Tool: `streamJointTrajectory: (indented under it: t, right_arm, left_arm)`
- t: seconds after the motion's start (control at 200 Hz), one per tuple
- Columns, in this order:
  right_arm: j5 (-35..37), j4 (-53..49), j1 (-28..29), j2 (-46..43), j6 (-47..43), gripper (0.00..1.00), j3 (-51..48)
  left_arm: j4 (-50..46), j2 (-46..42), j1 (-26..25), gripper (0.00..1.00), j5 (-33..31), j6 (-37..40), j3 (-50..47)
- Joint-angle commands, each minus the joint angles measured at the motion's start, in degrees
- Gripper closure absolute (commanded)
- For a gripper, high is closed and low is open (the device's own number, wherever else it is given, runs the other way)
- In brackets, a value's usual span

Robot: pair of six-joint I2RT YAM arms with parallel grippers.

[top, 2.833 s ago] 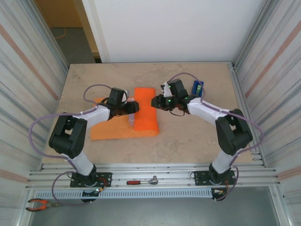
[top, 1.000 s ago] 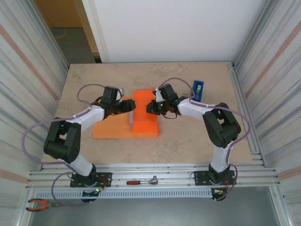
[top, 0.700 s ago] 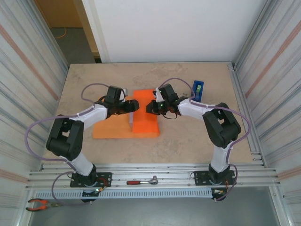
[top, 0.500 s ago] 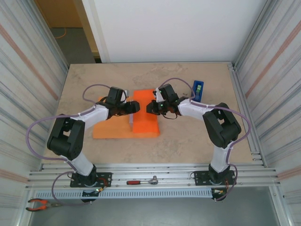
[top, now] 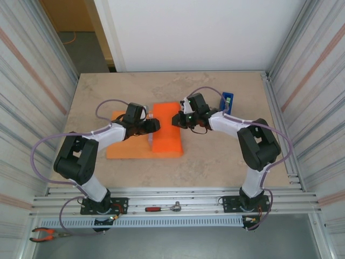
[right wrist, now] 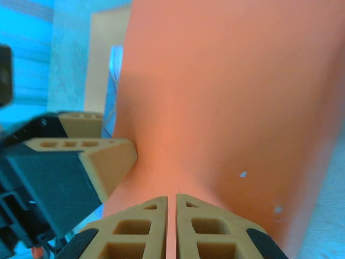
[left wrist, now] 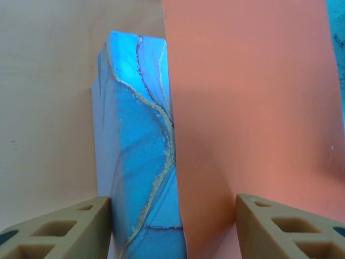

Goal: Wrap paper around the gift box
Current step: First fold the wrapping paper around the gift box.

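The orange paper (top: pixel 129 148) lies flat on the table, and one flap is folded over the gift box (top: pixel 150 136). In the left wrist view the box's blue marbled side (left wrist: pixel 137 151) shows beside that flap (left wrist: pixel 253 108). My left gripper (top: pixel 153 125) is open at the box's left edge. Its jaws (left wrist: pixel 172 202) straddle the box's side and the flap's edge, with one finger (left wrist: pixel 64 226) close against the box. My right gripper (top: pixel 176 120) is nearly shut, and its tips (right wrist: pixel 171 198) rest on top of the paper. A left finger (right wrist: pixel 102 156) shows in the right wrist view.
A blue tape dispenser (top: pixel 227 101) stands behind the right arm near the right wall. A ratchet tool (top: pixel 161 208) lies on the front rail, and pliers (top: pixel 46 233) lie at the lower left. Corrugated walls enclose the table (top: pixel 215 156) on both sides.
My left gripper has crept right onto the box's edge and its jaws have narrowed a little. My right gripper has come down slightly over the flap and narrowed until nearly shut.
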Motion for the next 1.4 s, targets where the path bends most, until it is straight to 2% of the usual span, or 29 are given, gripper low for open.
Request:
streamJointTrajectory:
  t: [0.0,0.11,0.23,0.727,1.097,1.393]
  right_arm:
    - [1.6,1.6,-2.9,-3.9,0.9,0.88,-1.1]
    - [3.5,-4.0,-4.3,-2.2,-0.8,0.93,2.3]
    - [0.0,-6.3,-4.7,0.1,-2.7,1.0,4.7]
    - [0.6,-16.8,-0.3,10.1,-6.1,1.0,18.0]
    - [2.0,-17.2,0.1,13.8,-6.7,1.0,17.1]
    - [1.6,-14.7,-1.4,12.5,-6.2,1.0,12.2]
  left_arm:
    - [-2.8,0.3,-1.2,0.41,-2.8,-0.7,-2.0]
    - [-2.8,0.2,-1.4,0.43,-3.1,-0.9,-2.1]
    - [-3.0,0.1,-1.6,0.44,-3.4,-1.0,-2.1]
    - [-3.3,-0.2,-1.7,0.45,-3.9,-0.9,-2.1]
    - [-3.0,-0.1,-1.7,0.45,-3.7,-0.8,-2.2]
    - [-5.2,-3.3,-1.3,0.43,-3.8,-1.5,-0.6]
